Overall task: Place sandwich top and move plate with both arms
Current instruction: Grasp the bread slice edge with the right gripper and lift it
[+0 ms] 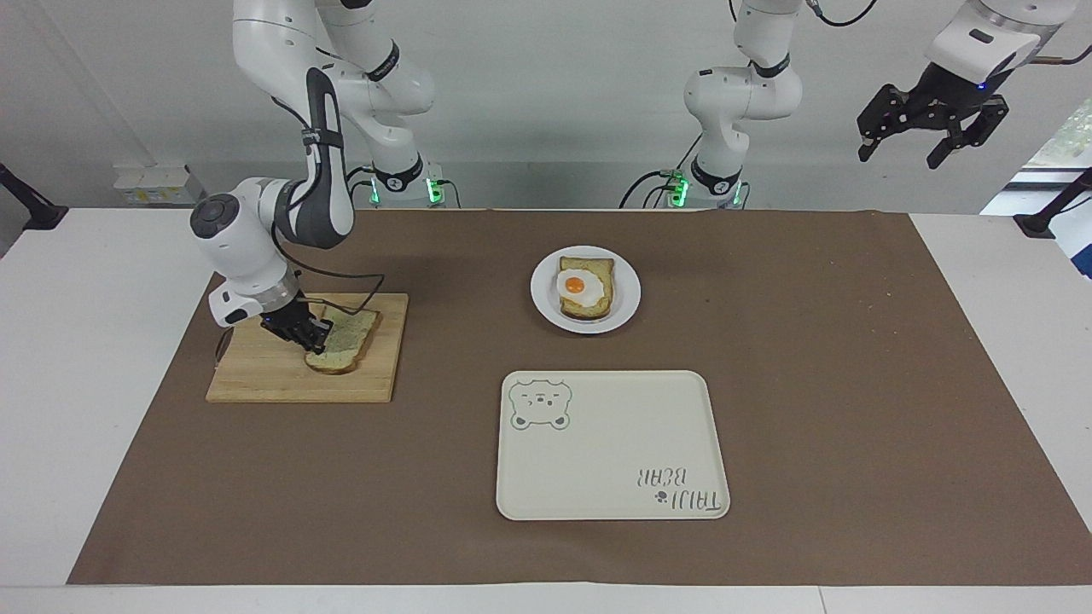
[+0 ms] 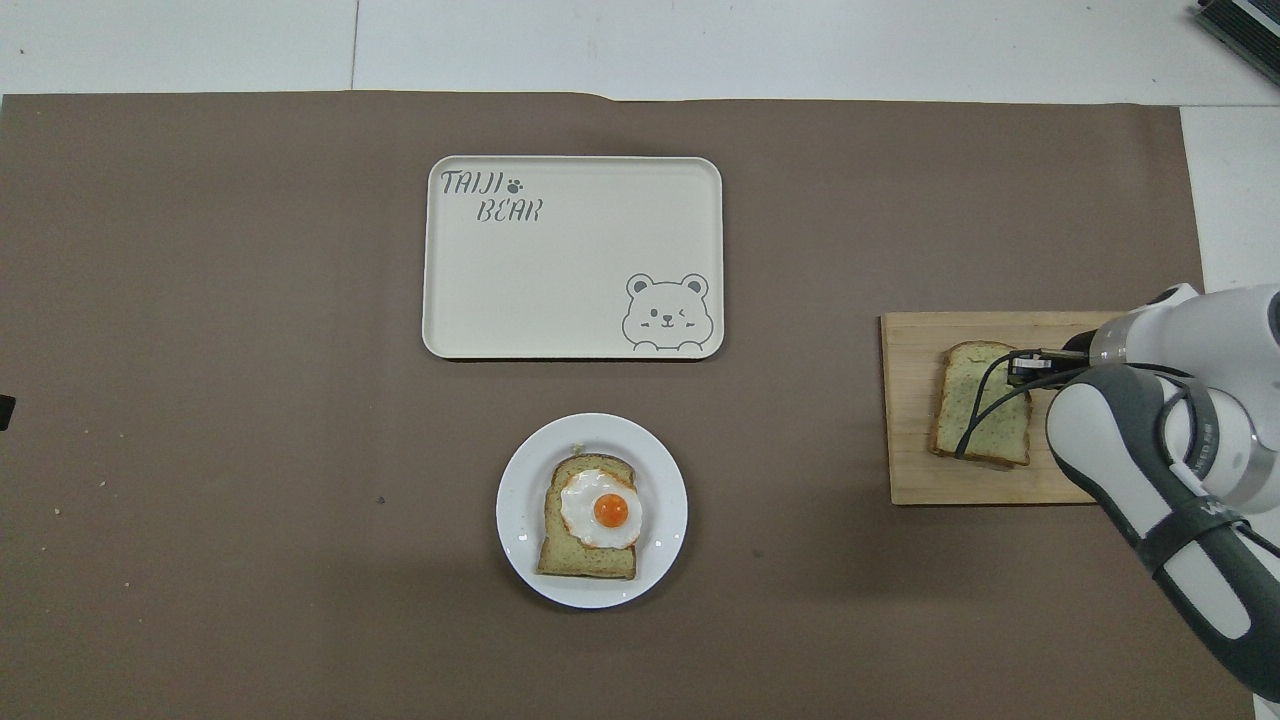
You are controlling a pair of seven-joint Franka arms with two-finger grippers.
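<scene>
Right claw (image 1: 314, 339) clamped on sandwich top (image 1: 345, 345) edge | pale speckled slice, brown crust | left claw (image 1: 930, 128) spread, waiting

We see a white rectangular table (image 1: 68, 409) covered across most of its top by a flat brown paper sheet (image 1: 853, 384), with bare white margins at both ends and along the near edge. Above it rises a plain pale grey wall (image 1: 554, 102), evenly lit. A white box-shaped socket block (image 1: 153, 183) sits low on the wall. At the facing view's right edge, a bright window opening (image 1: 1062, 141) shows daylight and greenery.
</scene>
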